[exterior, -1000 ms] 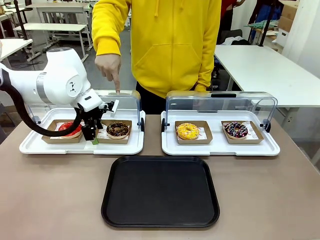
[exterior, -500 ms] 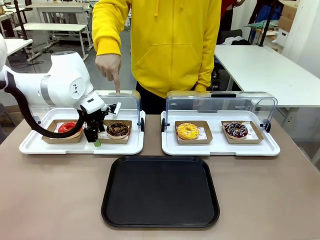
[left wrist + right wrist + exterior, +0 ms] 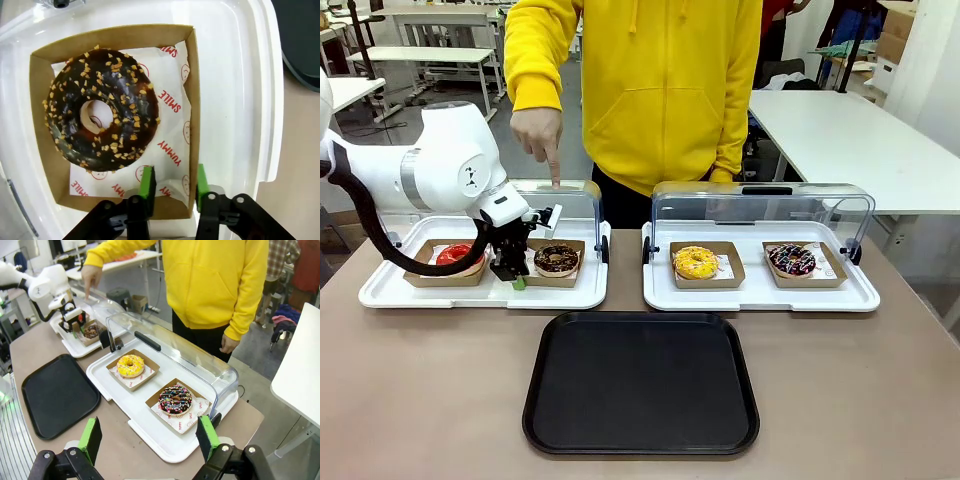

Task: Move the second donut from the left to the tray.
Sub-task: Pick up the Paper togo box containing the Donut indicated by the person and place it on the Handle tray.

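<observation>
Left hand (image 3: 172, 182): green pads either side of the near wall of the brown holder (image 3: 37, 125), partly drawn together; a firm pinch cannot be told. It sits low over the left white display tray (image 3: 480, 295).
Chocolate donut (image 3: 101, 110): dark glaze with light crumbs, lying in that holder on white paper printed in red "SMILE" and "YUMMY" with small smiley faces.
Red donut (image 3: 458, 256): own holder, same display tray, just left of the hand.
Black tray (image 3: 641, 382): in front of the display trays, near table edge, well apart from the chocolate donut.
Right hand (image 3: 150, 437): fingers spread wide, holding nothing, well in front of the right display tray (image 3: 150, 437).
Yellow donut (image 3: 695, 262) and sprinkled donut (image 3: 791, 259): separate holders under a raised clear lid (image 3: 760, 205).
Person (image 3: 640, 90): yellow hoodie, far side, one finger (image 3: 552, 165) pointing down at the left lid.
Table (image 3: 420, 400): grey-brown top. Room: white tables behind.
</observation>
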You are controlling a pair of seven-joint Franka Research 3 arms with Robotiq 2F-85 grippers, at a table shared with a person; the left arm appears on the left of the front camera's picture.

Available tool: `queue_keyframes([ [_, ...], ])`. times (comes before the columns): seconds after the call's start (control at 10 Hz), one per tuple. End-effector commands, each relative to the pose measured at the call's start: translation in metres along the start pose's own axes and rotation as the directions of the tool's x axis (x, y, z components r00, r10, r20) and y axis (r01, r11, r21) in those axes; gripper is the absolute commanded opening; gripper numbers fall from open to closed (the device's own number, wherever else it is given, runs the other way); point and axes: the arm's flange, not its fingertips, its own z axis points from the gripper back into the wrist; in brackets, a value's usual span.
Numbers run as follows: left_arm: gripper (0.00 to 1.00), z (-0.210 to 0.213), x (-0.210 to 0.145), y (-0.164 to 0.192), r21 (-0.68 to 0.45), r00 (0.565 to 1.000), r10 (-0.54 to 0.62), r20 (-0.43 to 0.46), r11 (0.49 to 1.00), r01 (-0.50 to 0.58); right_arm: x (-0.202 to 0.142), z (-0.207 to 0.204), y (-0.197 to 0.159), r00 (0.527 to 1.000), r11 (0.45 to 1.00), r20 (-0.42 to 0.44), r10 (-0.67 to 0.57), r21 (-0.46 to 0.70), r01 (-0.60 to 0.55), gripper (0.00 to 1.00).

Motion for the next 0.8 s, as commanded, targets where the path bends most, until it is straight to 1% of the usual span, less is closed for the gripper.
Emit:
queue_keyframes([
  [0.0,0.0,0.0056,-0.0013,-0.0028,-0.001,1.0,-0.003,-0.029,1.0,0.003,0.0025,-0.0006,-0.0022,0.999,1.0,0.032,0.024,-0.002,-0.024,1.0],
  [0.4,0.0,0.0031,-0.0021,-0.0042,0.009,0.999,0.016,-0.05,1.0,-0.015,0.0025,-0.0006,-0.0022,0.999,1.0,0.032,0.024,-0.002,-0.024,1.0],
  [0.5,0.0,-0.0005,-0.0044,0.0016,-0.006,1.0,0.016,-0.009,1.0,-0.017,0.0025,-0.0006,-0.0022,0.999,1.0,0.032,0.024,-0.002,-0.024,1.0],
  [0.7,0.0,0.0037,-0.0003,0.0,0.008,1.0,0.0,-0.022,1.0,0.0,0.0025,-0.0006,-0.0022,0.999,1.0,0.032,0.024,-0.002,-0.024,1.0],
])
